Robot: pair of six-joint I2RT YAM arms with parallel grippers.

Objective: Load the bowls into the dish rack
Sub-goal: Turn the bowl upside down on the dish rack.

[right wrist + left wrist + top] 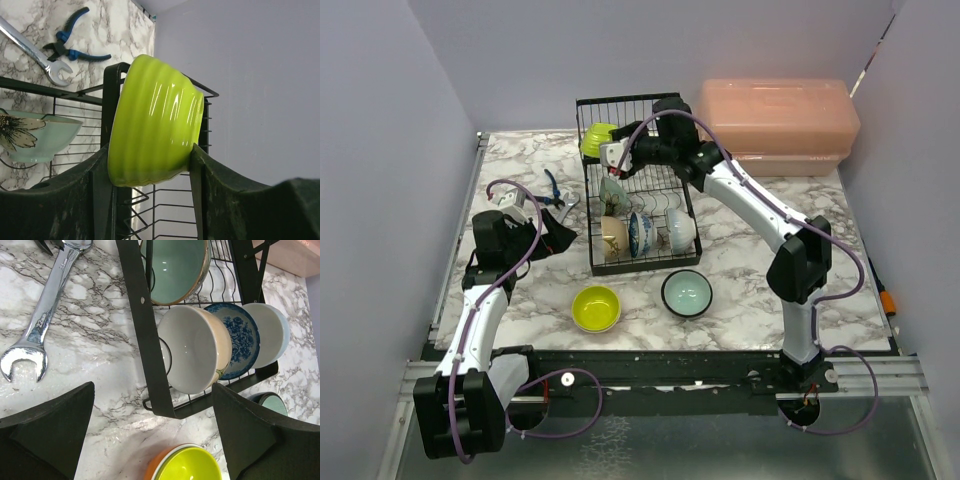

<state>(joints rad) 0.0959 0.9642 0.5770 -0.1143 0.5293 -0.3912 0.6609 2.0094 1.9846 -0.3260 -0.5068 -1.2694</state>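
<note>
1. The dish rack (665, 195) is the largest thing of the task and stands in the middle of the counter (740, 260). As I judge it, the step in hand is placing one more bowl at the far left corner of its upper shelf.
2. The right hand (149, 160) is at that corner and pinches a yellow-green bowl (155, 115) by its sides. The bowl is turned on its edge, just beside the corner post. I cannot tell if it touches the wire.
3. The next move calls for lowering this bowl inside the shelf rim until the wire carries it, and only then spreading the fingers. Released too early, it could drop outside the rack.
4. The left hand (155, 440) hangs over the counter near the rack's near left corner, fingers spread, with nothing between them.
5. Large things: one dish rack, one pink box (780, 125) to the right of it, two arms.
6. Bowls:
   - Four stand in the rack: a flowered teal bowl (177, 267), a beige bowl (192, 350), a blue-patterned bowl (237, 340) and a white bowl (270, 335).
   - One is in the right hand.
   - Two are on the counter in front: a pale teal bowl (687, 293) and a second yellow-green bowl (596, 308).
   - That makes seven. An orange edge (150, 471) under the last one is probably an eighth, nested.
7. Tools, left of the rack: one wrench (40, 325), one pair of pliers (75, 42).
</note>
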